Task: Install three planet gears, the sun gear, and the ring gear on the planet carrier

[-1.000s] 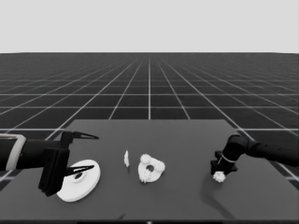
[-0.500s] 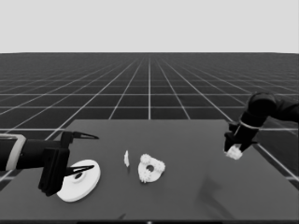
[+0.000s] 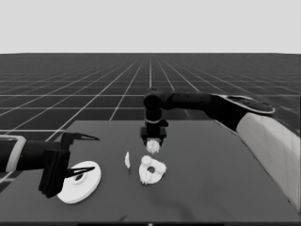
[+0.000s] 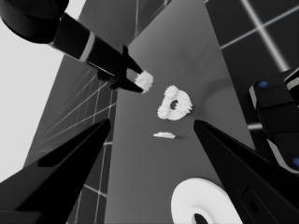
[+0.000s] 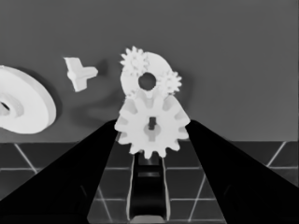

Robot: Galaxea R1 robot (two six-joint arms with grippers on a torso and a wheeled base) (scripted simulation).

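White toothed gear [image 3: 153, 146] is sitting clamped between the right gripper's [image 3: 153, 143] closed jaws, hanging just above the smaller round part [image 3: 152, 170], which is carrying gears. The left gripper [image 3: 81, 155] is waiting, jaws spread, over the larger round part [image 3: 80, 182]. Bare table [image 3: 211, 188] is lying open beyond.

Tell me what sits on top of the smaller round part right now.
Gears lie on the smaller round part; three show clearly. The right hand holds another gear above it, covering part of its rim.
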